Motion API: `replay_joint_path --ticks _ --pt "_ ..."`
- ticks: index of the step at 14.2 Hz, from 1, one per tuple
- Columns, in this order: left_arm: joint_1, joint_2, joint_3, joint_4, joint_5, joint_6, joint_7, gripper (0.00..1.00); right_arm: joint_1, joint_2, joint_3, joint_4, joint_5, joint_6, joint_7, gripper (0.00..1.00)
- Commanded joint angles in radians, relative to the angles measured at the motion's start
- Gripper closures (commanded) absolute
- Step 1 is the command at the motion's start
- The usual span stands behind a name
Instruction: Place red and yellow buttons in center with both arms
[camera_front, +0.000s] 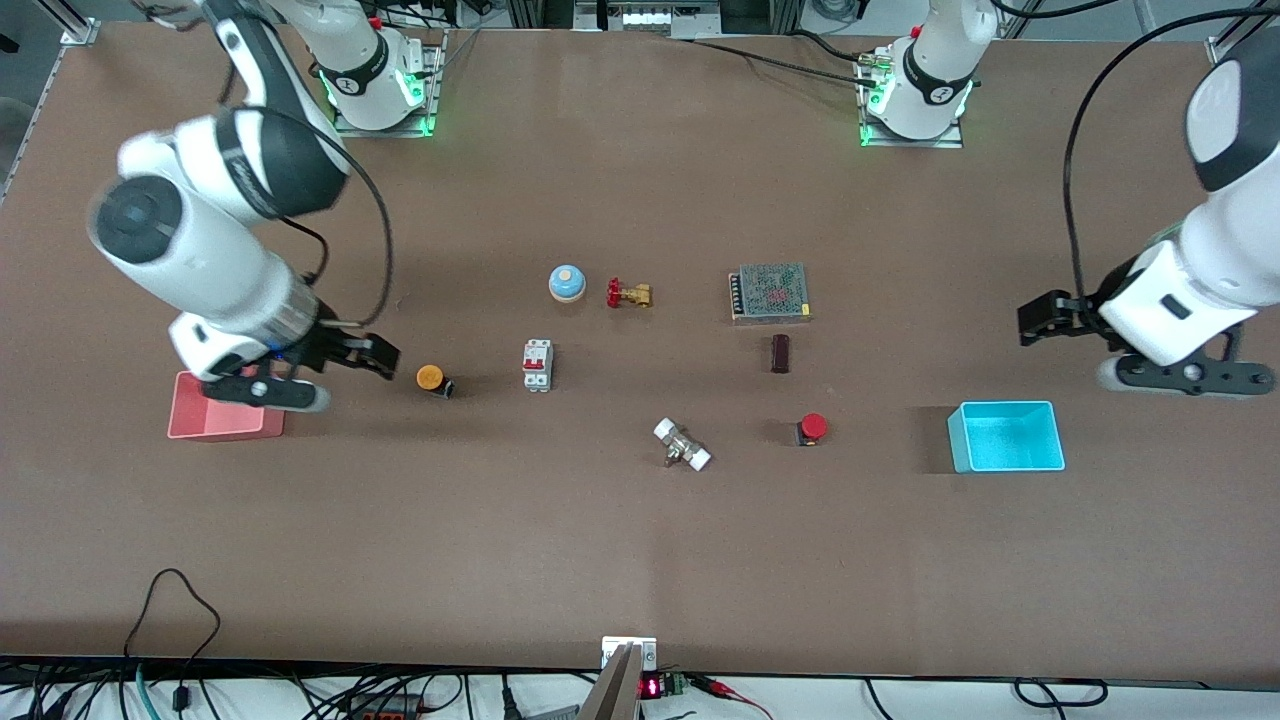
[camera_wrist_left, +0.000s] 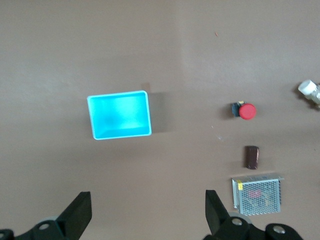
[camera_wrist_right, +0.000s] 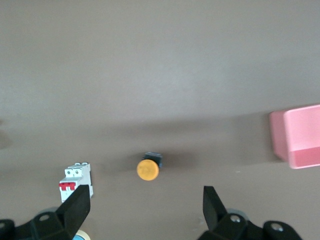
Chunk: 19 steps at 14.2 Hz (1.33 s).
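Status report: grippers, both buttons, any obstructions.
Left gripper open, empty, up near the cyan tray. Right gripper open, empty, beside the yellow button. Red button untouched on the table. Nothing blocks either button.

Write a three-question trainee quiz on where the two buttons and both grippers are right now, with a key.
1. True or false: the yellow button lies in the pink tray.
2. Which lies nearest the red button? A) blue bell B) dark brown block C) circuit breaker
3. Fill in: both grippers are ____ and hold nothing.

Key
1. False: it lies on the bare table, between the tray and the circuit breaker, beside the right gripper.
2. B.
3. Open: the left gripper hangs at the left arm's end of the table, farther from the front camera than the cyan tray.
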Motion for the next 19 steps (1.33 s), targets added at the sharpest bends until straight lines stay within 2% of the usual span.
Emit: replay_joint_path --ticks 1,3,6,7,9,12,13,15,19 --pt "0.008 0.016 -0.006 0.026 0.022 -0.030 -0.001 0.00 -0.012 -0.085 -0.057 0.002 0.024 -0.055 -0.193 0.00" --pt "0.014 -0.064 -0.006 -0.102 0.022 0.026 0.000 0.00 -0.007 -0.149 -0.099 0.015 0.026 -0.141 -0.269 0.00" --pt "0.060 -0.260 -0.013 -0.432 0.021 0.297 0.016 0.00 0.022 -0.179 -0.143 0.074 0.075 -0.285 -0.267 0.00" --pt "0.062 -0.302 -0.013 -0.491 0.018 0.325 0.016 0.00 0.025 -0.182 -0.143 0.074 0.080 -0.291 -0.269 0.00" --pt "0.062 -0.317 -0.012 -0.481 0.016 0.281 0.014 0.00 0.037 -0.185 -0.151 0.074 0.080 -0.298 -0.269 0.00" --pt "0.051 -0.256 -0.013 -0.286 0.013 -0.045 0.017 0.00 0.062 -0.188 -0.177 0.075 0.077 -0.316 -0.263 0.00" --pt "0.047 -0.245 -0.015 -0.252 0.011 -0.070 0.017 0.00 0.057 -0.186 -0.177 0.077 0.074 -0.319 -0.266 0.00" --pt "0.047 -0.245 -0.015 -0.247 0.002 -0.066 0.026 0.00 0.045 -0.179 -0.179 0.089 0.076 -0.327 -0.272 0.00" --pt "0.054 -0.244 -0.013 -0.253 -0.070 0.009 0.073 0.00 0.042 -0.179 -0.179 0.089 0.075 -0.347 -0.272 0.00"
